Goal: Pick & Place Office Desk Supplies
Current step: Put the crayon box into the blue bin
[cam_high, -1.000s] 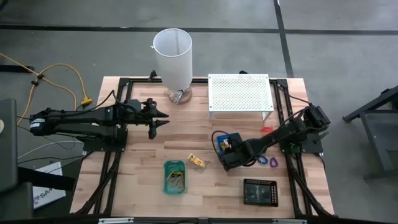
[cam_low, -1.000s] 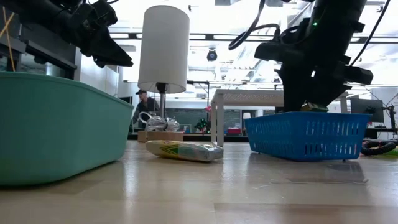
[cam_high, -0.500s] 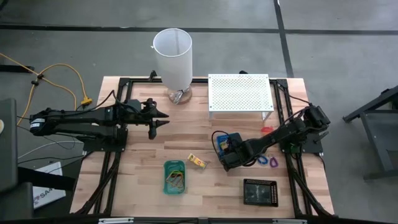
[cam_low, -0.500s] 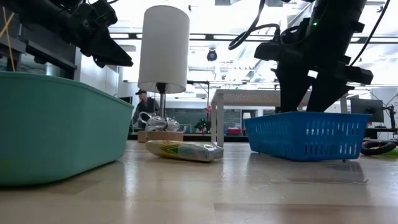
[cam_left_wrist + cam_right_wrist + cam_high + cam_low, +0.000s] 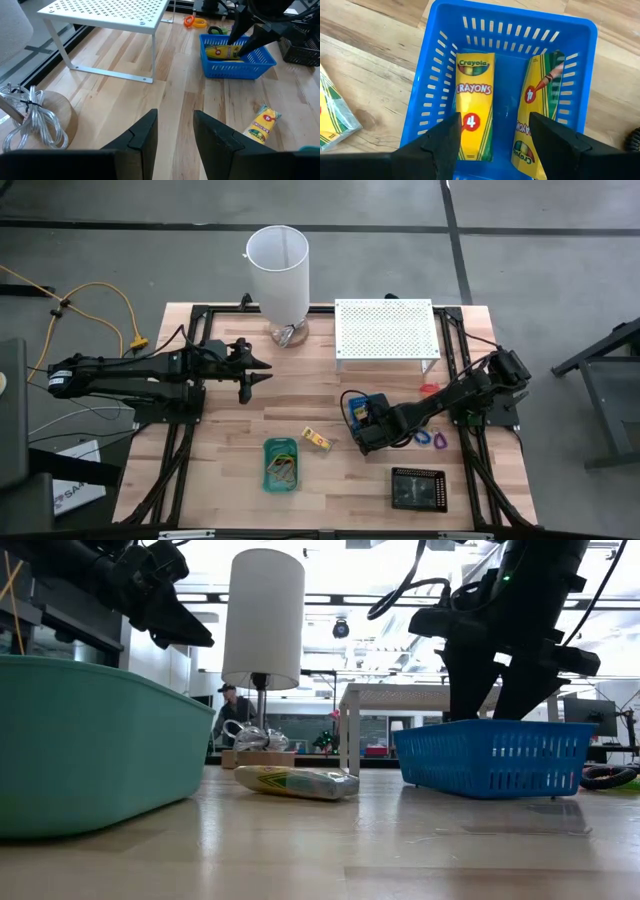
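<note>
— What is the table like?

— Pale wooden planks (image 5: 300,405) with black rails along the sides. A tall white cylinder (image 5: 278,275) stands at the far edge, a white perforated stand (image 5: 385,330) beside it. Grey concrete floor lies all round; the low view looks into a bright room where a person (image 5: 232,710) sits far back.

— Where are the supplies?

— Two yellow crayon packets (image 5: 474,112) lie side by side in the blue tray (image 5: 435,75). A third packet (image 5: 317,440) lies loose on the wood between the blue tray and the green tray (image 5: 281,464), which holds thin loops. Small blue and purple clips (image 5: 432,439) sit near the right arm, and a black tray (image 5: 418,488) stands at the near edge.

— And the grippers?

— The right gripper (image 5: 492,137) hangs just above the blue tray, fingers spread wide, holding nothing. The left gripper (image 5: 174,131) hovers over bare wood near the cylinder's base, well apart from the trays, its fingers parted and empty.
</note>
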You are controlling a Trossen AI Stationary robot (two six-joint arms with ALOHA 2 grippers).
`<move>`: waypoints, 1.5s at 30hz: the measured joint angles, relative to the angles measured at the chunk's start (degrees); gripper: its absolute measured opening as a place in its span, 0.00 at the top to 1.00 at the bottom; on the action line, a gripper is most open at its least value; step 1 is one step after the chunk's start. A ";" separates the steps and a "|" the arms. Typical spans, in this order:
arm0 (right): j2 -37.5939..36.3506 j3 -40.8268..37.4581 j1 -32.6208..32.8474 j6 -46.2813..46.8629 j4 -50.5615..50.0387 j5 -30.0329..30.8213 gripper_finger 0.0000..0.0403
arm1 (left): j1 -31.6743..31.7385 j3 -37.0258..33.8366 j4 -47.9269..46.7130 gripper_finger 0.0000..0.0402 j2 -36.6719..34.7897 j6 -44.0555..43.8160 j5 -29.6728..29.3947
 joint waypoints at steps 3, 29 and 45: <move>0.00 0.00 0.00 0.00 -0.02 0.22 0.45 | -0.01 0.00 0.00 0.70 0.00 0.00 -0.02; -6.75 0.04 -0.31 -33.35 21.34 4.69 0.45 | -0.02 0.00 0.04 0.70 -0.02 0.00 -0.20; -6.75 0.04 -0.33 -51.97 37.56 4.86 0.45 | 0.00 0.00 0.02 0.70 0.00 0.00 -0.15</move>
